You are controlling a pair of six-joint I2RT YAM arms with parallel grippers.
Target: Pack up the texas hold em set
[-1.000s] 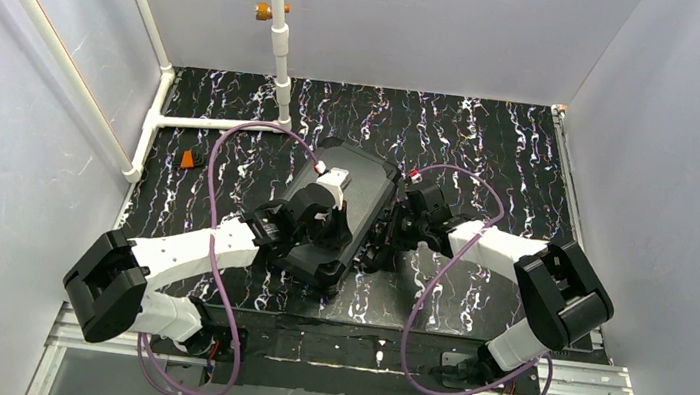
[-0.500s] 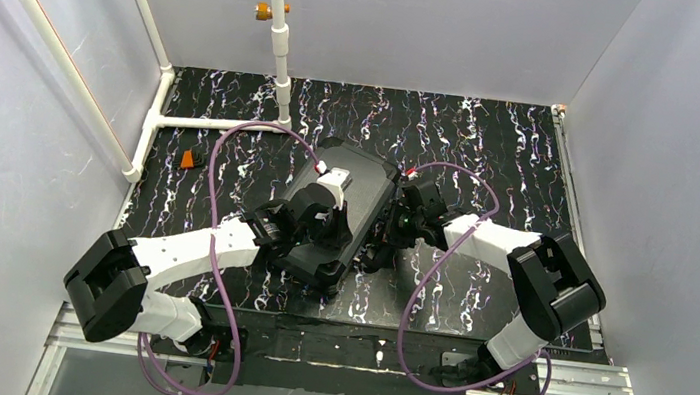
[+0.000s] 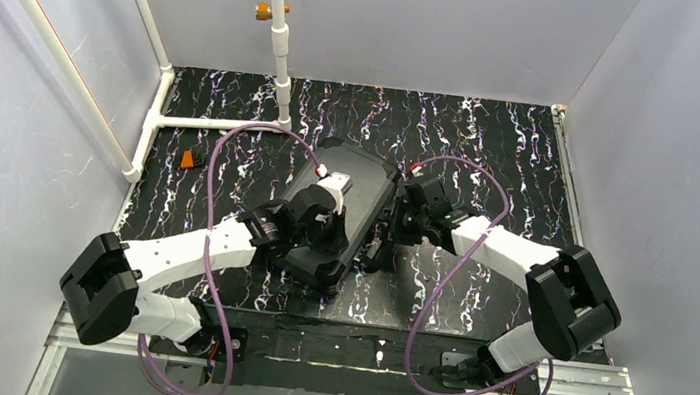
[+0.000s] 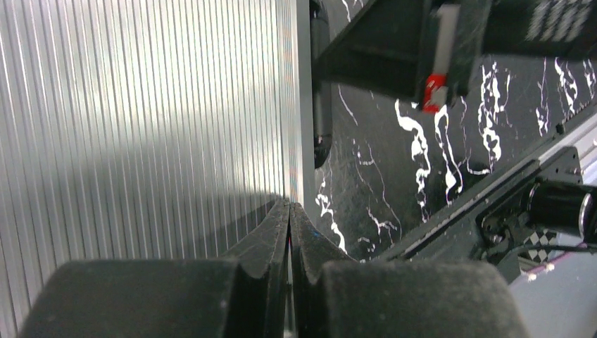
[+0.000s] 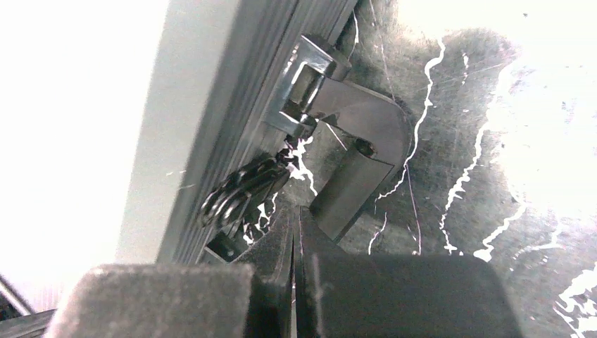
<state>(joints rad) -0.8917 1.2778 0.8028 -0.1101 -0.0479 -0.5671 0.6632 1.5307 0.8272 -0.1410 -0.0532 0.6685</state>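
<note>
Currently the case (image 3: 368, 185) lies shut and skewed at the centre of the desk (image 3: 493, 145); its contents are not visible. Over the last second the case has kept its position. The left arm has held its pose almost unchanged, with only a slight shift at its elbow. The right arm first drew in toward the case's right edge, and its elbow has now swung back out to the right while its wrist stayed at that edge. The left tool (image 4: 288, 211) is closed on nothing, tips together, just over the ribbed lid panel (image 4: 141, 127), apparently steadying it. The right tool (image 5: 296, 218) is likewise closed and empty, with its tips just beside the metal fitting (image 5: 313, 84) on the case edge. Whether that fitting is fastened cannot be determined. Judgement: loading looks unfinished, and the step in hand is unfastening the closure; the right arm's small adjustment suggests repositioning for a push on the fitting rather than a finished unlatching. A small orange-red item (image 3: 192, 158) lies well apart at the desk's left side. It is too small to identify; if it belongs to the set, it still has to be packed.
</note>
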